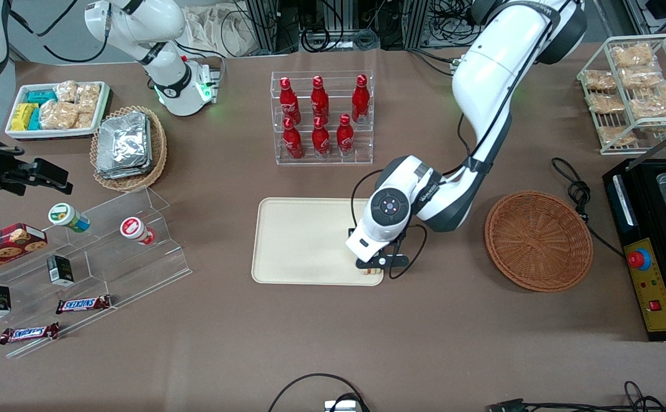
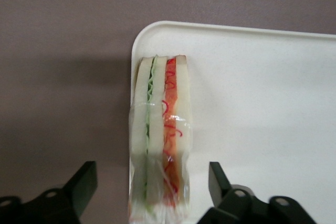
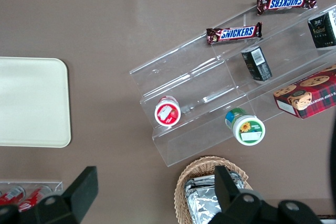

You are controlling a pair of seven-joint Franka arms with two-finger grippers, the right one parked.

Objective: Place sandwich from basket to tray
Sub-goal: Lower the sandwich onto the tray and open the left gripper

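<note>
Left wrist view: gripper [image 2: 149, 190] open astride sandwich [image 2: 160, 135] on tray [image 2: 262, 103].

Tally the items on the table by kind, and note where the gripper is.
Cola bottles: 6
Snickers bars: 2
Wicker baskets: 2
Lidded cups: 2
Small dark boxes: 2
Cookie box: 1
Sandwich: 1
Tray: 1
Total: 17
The gripper is open over the tray corner, straddling the sandwich.

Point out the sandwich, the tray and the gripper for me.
sandwich [image 2: 160, 129], left wrist view, on its wrapped filling edge.
tray [image 1: 298, 240], front view, on its bare floor.
gripper [image 1: 374, 268], front view, between the fingers, above the tray's corner.
</note>
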